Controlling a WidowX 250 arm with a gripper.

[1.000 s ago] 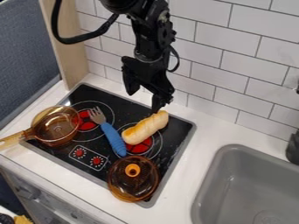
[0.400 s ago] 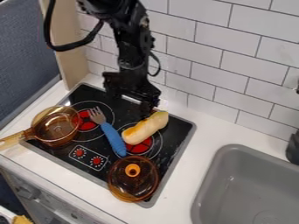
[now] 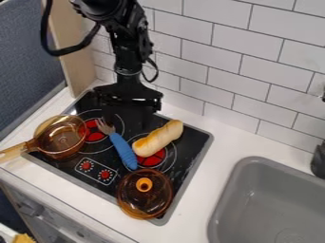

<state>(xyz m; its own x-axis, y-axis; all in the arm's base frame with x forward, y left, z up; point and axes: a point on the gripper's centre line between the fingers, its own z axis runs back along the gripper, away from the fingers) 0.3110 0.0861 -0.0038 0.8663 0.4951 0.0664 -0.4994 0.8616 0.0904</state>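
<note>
The black gripper [image 3: 129,118] hangs over the back of the stove, its two fingers apart, one near the fork's tines and the other left of the bread. Nothing is between them. A blue-handled fork [image 3: 123,149] lies aslant on the middle of the stove [image 3: 184,187]. To its right, the long bread roll [image 3: 158,138] rests across the right burner. An amber pan [image 3: 62,137] sits on the left side with its handle past the stove's edge. At the front right lies an amber lid [image 3: 145,193] with an orange knob.
A grey sink [image 3: 270,204] is set into the white counter [image 3: 213,171] at the right. Behind the stove runs a white tiled wall [image 3: 254,57]. A wooden panel [image 3: 73,71] stands at the back left. Something dark [image 3: 318,160] is at the right edge.
The arm and gripper have moved left, from beside the bread's upper end to above the fork's tines. The gripper has turned as well. Bread, fork, pan and lid have stayed put.
</note>
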